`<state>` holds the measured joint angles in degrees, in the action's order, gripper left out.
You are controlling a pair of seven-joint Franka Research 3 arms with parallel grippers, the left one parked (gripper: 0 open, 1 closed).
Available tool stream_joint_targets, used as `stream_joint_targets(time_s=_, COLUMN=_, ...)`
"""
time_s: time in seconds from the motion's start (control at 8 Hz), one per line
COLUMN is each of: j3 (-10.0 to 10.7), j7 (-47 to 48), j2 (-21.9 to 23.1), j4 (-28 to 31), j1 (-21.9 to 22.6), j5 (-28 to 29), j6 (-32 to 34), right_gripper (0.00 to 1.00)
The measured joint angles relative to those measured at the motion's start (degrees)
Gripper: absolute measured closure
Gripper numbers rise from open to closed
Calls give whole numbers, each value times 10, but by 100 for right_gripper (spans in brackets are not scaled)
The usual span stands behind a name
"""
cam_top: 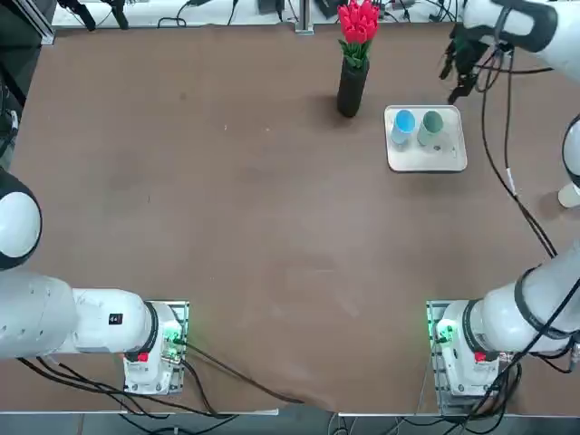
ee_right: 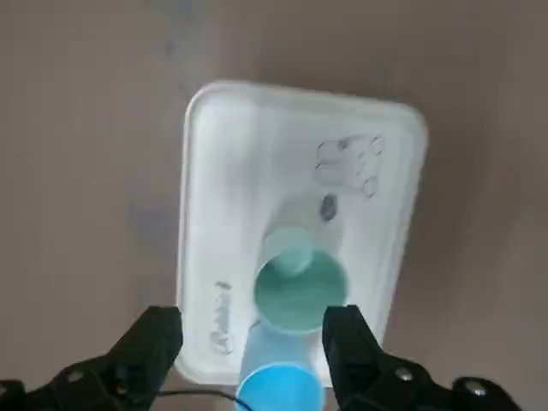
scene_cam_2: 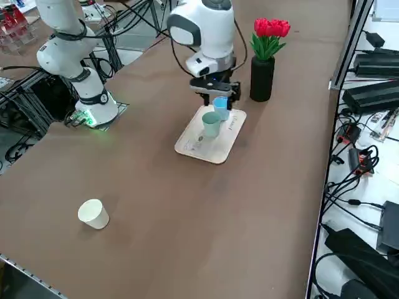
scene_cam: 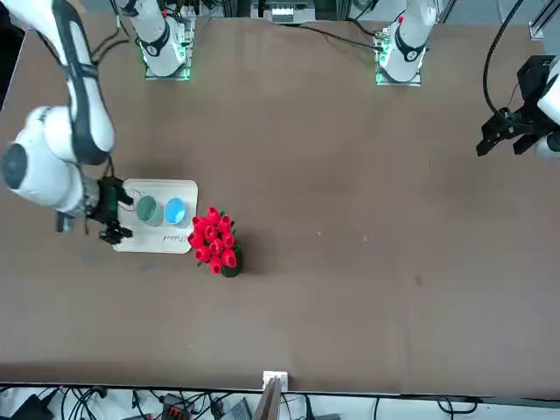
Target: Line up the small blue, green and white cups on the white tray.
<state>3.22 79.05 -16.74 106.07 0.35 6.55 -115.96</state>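
The white tray point(cam_top: 449, 156) point(scene_cam: 157, 238) point(scene_cam_2: 198, 146) point(ee_right: 231, 171) lies at the far right of the table. On it stand the blue cup point(cam_top: 403, 124) point(scene_cam: 175, 211) point(scene_cam_2: 221, 106) point(ee_right: 281, 387) and the green cup point(cam_top: 431, 124) point(scene_cam: 146, 210) point(scene_cam_2: 211, 124) point(ee_right: 300, 291), upright and side by side. The white cup point(scene_cam_2: 93, 213) point(cam_top: 569, 194) rests on the bare table well off the tray, near the right edge. My right gripper point(cam_top: 462, 71) point(scene_cam: 112, 214) point(scene_cam_2: 217, 93) point(ee_right: 253, 330) hovers above the two cups, open and holding nothing.
A tall dark vase with red flowers point(cam_top: 353, 86) point(scene_cam: 219, 241) point(scene_cam_2: 262, 78) stands close to the tray, beside the blue cup. Cables and equipment lie beyond the table's far edge in the right side view.
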Motion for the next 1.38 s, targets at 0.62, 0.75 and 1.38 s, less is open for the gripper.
stream_joint_targets(time_s=0.62, j3=164, j7=-327, j2=-3, j4=1, j1=-61, j5=-40, j6=28, right_gripper=0)
stream_joint_targets(time_s=0.75, j3=176, j7=-415, j2=-3, j4=4, j1=-92, j5=-41, j6=28, right_gripper=0)
stream_joint_targets(time_s=1.38, j3=179, j7=-636, j2=-5, j4=56, j1=-220, j5=-41, j6=-21, right_gripper=0)
